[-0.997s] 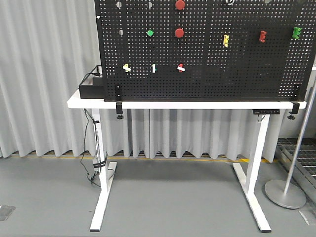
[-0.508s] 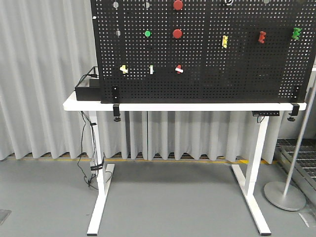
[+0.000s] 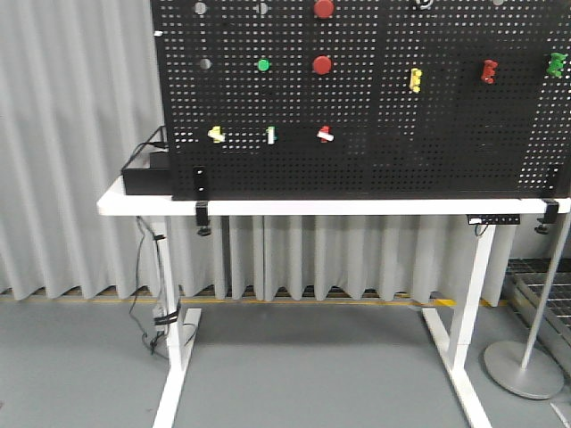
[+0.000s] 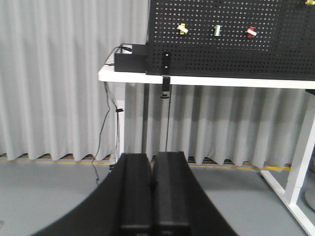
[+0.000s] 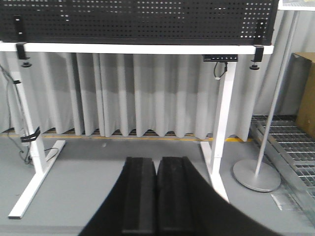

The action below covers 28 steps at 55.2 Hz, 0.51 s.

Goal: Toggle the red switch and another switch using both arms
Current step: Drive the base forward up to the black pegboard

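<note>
A grey curtain (image 3: 62,178) hangs behind a white table (image 3: 357,206), and a black pegboard (image 3: 401,134) stands clamped along the table's edge, filling the upper part of the front view. Low on the board, left of centre, three small toggles sit in a row. The yellow switch (image 3: 216,135) is on the left and the red switch (image 3: 325,135) on the right, each with a short white lever, and a green-based toggle (image 3: 270,135) sits between them.

The left wrist view shows the left gripper (image 4: 151,162) at the bottom of the frame, jaws pressed together on nothing. The row of toggles is far off in its upper right. The right gripper (image 5: 156,164) is also closed and empty, low in its own frame – only the bottom strip of the board shows there, and no switch at all.

I'd say the task has hardly begun. Both arms are well back from the board and below table height, and neither lever is touched. From this range I can't tell which way the levers are thrown. Both toggles seem left to do, after each arm is raised and brought in.

The green-based toggle is the likeliest wrong target, and a round red button (image 3: 322,64) sits right above the red switch. Coloured clips – yellow (image 3: 415,79), red (image 3: 489,71), green (image 3: 558,64) – hang well to the right. A black box (image 3: 147,174) with cables sits at the table's left end, and a pole stand (image 3: 526,366) rests on the floor at lower right, on the right arm's side. The table edge juts out under the toggles, so the arms should come in above it
</note>
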Available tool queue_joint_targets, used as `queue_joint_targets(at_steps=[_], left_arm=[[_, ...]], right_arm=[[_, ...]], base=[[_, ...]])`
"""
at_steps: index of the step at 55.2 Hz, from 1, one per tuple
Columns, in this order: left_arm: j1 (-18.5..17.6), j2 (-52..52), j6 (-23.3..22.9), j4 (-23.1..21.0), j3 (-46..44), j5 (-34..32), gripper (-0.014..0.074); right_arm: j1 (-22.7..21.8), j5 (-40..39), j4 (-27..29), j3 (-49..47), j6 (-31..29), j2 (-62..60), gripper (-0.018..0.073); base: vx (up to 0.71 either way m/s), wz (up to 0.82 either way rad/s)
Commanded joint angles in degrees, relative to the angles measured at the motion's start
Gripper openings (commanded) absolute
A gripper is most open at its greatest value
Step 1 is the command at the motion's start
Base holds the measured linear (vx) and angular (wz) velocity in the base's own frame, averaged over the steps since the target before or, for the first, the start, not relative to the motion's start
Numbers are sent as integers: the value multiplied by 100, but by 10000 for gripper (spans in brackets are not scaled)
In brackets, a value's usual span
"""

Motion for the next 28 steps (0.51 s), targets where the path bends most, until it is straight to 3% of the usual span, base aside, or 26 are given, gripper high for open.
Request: queue_joint_targets(at_steps=[1, 28], left_arm=[[-31, -39, -18, -14, 101, -467, 3], [-31, -39, -18, -14, 101, -467, 3]], right_arm=[[-24, -477, -46, 32, -46, -55, -6], [-24, -477, -46, 32, -46, -55, -6]], base=[[21, -14], [28, -1]])
